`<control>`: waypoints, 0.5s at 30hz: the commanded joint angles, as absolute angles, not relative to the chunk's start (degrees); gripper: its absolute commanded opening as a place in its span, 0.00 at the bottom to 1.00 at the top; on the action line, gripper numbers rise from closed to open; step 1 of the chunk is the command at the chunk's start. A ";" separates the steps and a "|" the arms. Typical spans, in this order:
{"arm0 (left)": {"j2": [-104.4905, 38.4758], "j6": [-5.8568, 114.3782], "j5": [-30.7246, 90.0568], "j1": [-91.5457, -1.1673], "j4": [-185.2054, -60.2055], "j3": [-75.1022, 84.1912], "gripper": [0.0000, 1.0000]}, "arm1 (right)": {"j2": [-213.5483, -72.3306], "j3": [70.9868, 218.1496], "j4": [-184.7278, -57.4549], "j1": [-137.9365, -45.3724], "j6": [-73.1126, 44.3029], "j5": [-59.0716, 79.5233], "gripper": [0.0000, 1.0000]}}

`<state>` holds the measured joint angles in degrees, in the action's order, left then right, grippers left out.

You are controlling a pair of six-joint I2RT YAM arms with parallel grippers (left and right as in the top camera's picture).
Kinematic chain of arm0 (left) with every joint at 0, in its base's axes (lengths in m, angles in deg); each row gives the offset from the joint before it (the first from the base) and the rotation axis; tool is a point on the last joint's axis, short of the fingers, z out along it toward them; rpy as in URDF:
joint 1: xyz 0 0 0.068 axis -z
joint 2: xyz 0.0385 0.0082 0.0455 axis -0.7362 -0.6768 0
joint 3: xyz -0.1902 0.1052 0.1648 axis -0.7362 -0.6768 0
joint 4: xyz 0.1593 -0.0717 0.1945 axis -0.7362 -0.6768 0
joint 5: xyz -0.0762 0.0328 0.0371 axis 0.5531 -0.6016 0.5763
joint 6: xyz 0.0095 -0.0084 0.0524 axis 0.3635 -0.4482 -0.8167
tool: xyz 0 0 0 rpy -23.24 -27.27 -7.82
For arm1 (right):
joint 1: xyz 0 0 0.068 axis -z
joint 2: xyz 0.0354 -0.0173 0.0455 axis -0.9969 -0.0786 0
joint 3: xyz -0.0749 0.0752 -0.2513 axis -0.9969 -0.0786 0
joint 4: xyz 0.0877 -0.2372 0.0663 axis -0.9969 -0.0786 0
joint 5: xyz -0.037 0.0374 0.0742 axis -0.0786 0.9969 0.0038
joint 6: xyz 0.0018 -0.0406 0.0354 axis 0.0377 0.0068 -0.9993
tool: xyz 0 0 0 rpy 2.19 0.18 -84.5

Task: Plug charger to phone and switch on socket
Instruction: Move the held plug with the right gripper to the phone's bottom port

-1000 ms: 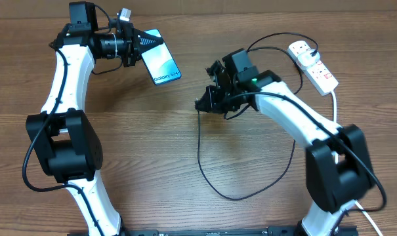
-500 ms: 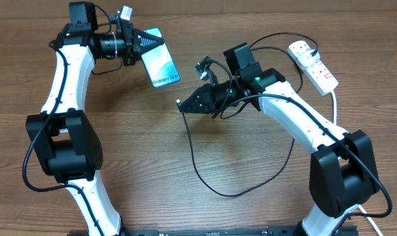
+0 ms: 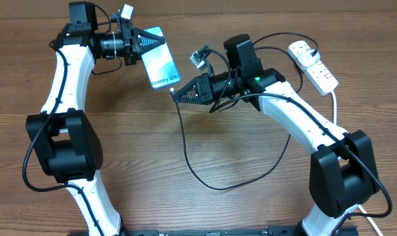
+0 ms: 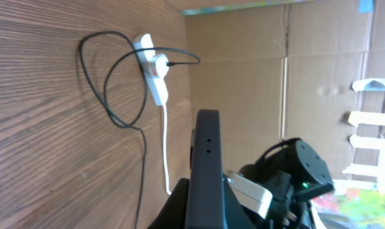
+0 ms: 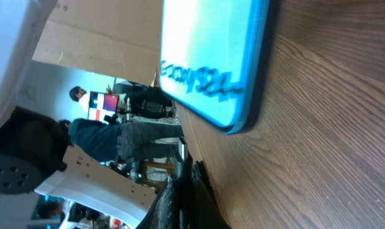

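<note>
Wooden tabletop, upper centre: left gripper clamps slim cyan-screened phone; right gripper pinches thin black charger cable just beside.

A robot lab, by the look of it — wood-grain table backed by cardboard panels, a person beyond.
</note>
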<state>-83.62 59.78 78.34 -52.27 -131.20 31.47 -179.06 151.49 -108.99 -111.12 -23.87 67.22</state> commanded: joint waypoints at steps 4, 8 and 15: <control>-82.98 59.39 83.65 -52.23 -131.04 31.56 0.04 | -178.47 152.23 -108.25 -111.25 -27.56 66.15 0.04; -82.96 59.39 84.18 -52.23 -131.04 31.56 0.04 | -178.47 152.23 -107.64 -111.25 -27.76 66.17 0.04; -82.98 59.39 84.09 -52.20 -131.04 31.56 0.04 | -178.47 152.23 -107.59 -111.71 -27.78 66.30 0.04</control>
